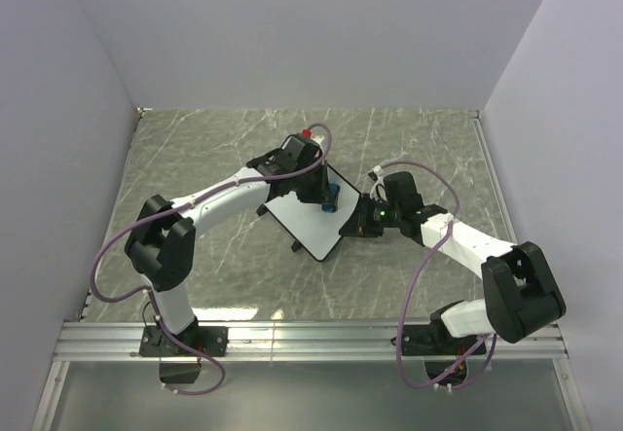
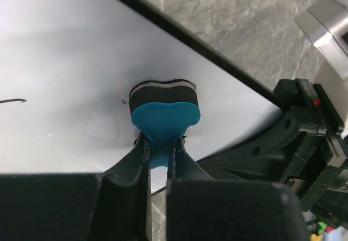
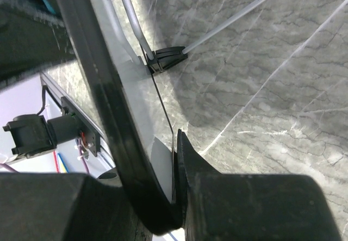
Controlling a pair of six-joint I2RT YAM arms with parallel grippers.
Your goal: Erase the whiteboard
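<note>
Blue eraser [image 2: 163, 107] pressed on the whiteboard [image 1: 307, 229].
The left pincer [image 2: 160, 149] squeezes the eraser; the whiteboard lies right under it, mid-surface [image 1: 195, 149], turned cornerwise. The right pincer [image 1: 359, 219] pinches the whiteboard's black rim [image 3: 109, 105] on its right side. A thin dark line [image 2: 12, 100] shows nearby.

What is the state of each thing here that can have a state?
whiteboard: mostly clean, bears one thin dark stroke
eraser: pinched by its blue grip, felt against whiteboard
left gripper: shut on eraser
right gripper: shut on whiteboard rim
</note>
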